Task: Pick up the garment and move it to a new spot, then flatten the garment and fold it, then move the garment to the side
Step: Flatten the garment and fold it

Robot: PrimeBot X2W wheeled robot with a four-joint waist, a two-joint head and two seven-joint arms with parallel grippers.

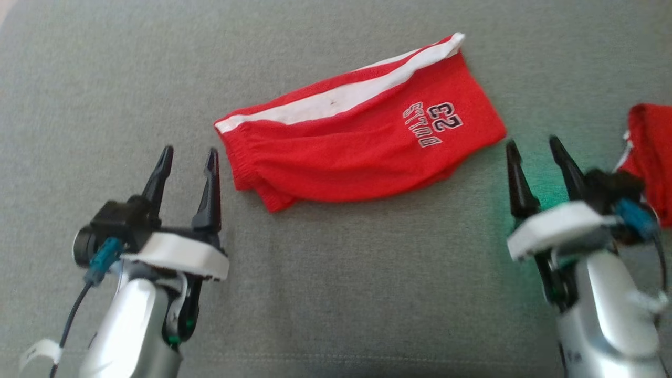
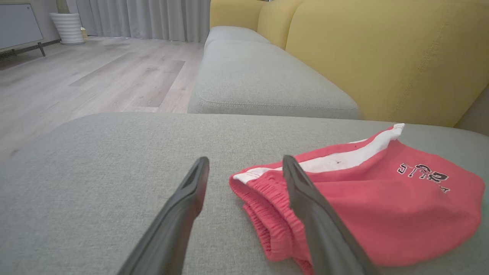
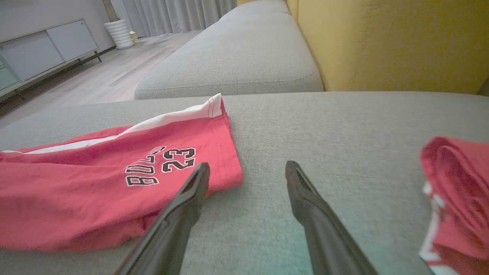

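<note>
Now shorts (image 1: 362,147): waistband (image 1: 247,168) nr left tool (image 1: 190,152), hem (image 1: 485,100) nr right tool (image 1: 532,142).

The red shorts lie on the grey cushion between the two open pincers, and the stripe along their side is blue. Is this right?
Not fully. The stripe on the red shorts is white, not blue, as the head view shows. The rest holds: the shorts lie on the grey cushion between the open left pincer and the open right pincer.
</note>
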